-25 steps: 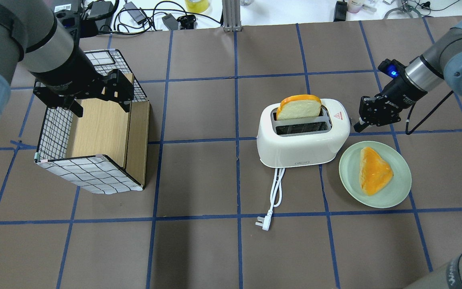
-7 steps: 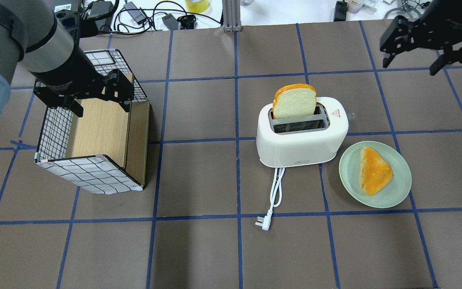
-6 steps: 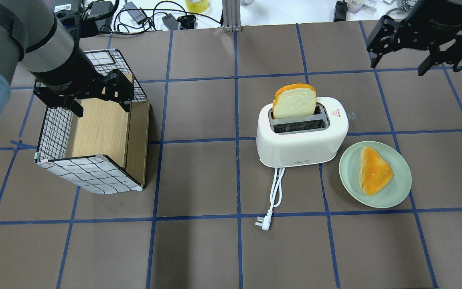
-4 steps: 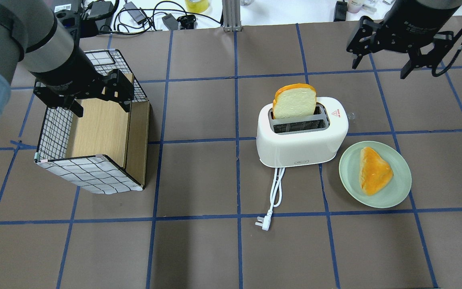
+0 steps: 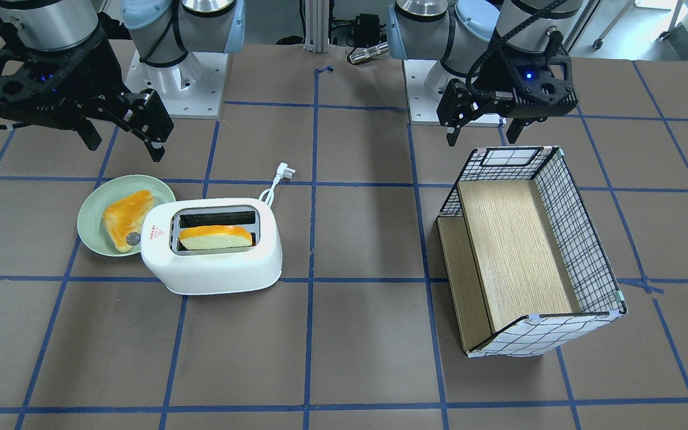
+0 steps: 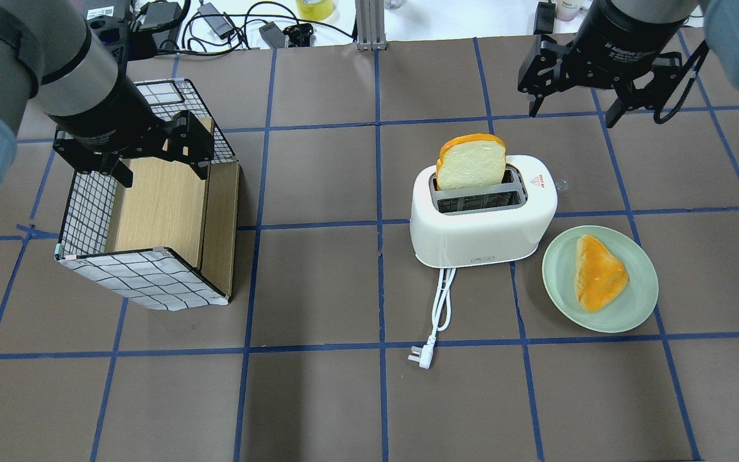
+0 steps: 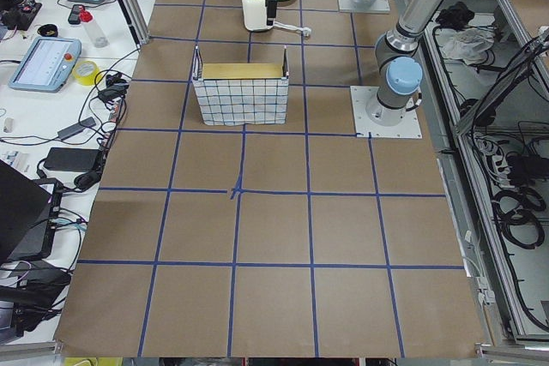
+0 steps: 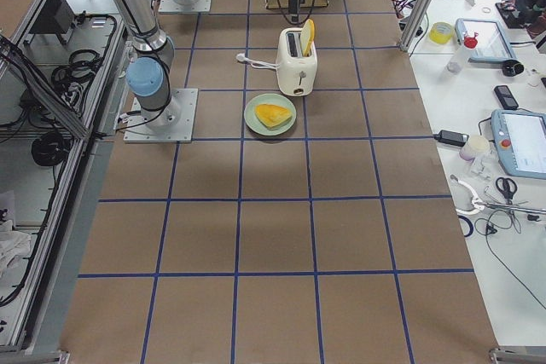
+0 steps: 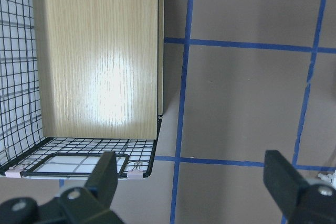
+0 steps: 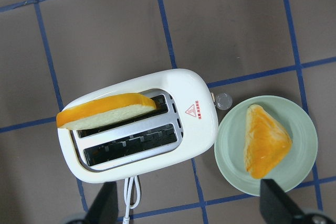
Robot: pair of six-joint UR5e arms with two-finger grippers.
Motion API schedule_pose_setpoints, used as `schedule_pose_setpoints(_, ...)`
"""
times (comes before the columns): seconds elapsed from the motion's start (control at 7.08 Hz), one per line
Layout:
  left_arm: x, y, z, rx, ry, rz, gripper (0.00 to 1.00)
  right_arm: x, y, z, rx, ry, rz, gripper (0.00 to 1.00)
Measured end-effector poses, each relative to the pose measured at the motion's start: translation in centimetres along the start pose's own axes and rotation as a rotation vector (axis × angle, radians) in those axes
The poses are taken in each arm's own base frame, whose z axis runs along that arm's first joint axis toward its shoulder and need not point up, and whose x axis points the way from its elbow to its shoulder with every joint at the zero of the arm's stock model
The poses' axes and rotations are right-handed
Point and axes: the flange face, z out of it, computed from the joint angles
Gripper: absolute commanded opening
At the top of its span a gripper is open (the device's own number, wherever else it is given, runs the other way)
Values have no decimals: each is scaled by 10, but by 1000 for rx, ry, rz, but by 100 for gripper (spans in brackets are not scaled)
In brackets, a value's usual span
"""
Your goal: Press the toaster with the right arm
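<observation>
The right arm's black two-finger pincer (image 6: 571,114) is seen high above the white rounded plastic two-slot toaster (image 6: 482,234), jaws spread wide, nothing gripped

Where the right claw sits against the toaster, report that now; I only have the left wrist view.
Observer: The right claw hangs open, raised well clear of the toaster, touching nothing.
Operator: Give me the bread.
Observer: One slice stands tall in the slot farther from the robot; the other slot is empty.
Operator: Now the knob.
Observer: The grey knob sits on the toaster's end facing the green plate, untouched.
</observation>
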Motion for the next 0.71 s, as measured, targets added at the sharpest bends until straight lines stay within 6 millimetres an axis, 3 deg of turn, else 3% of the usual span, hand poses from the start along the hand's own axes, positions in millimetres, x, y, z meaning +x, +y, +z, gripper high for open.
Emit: schedule_pose_setpoints(0.71,0,0,0,0,0,0,100,0,-4,2,4,-12,-187,99)
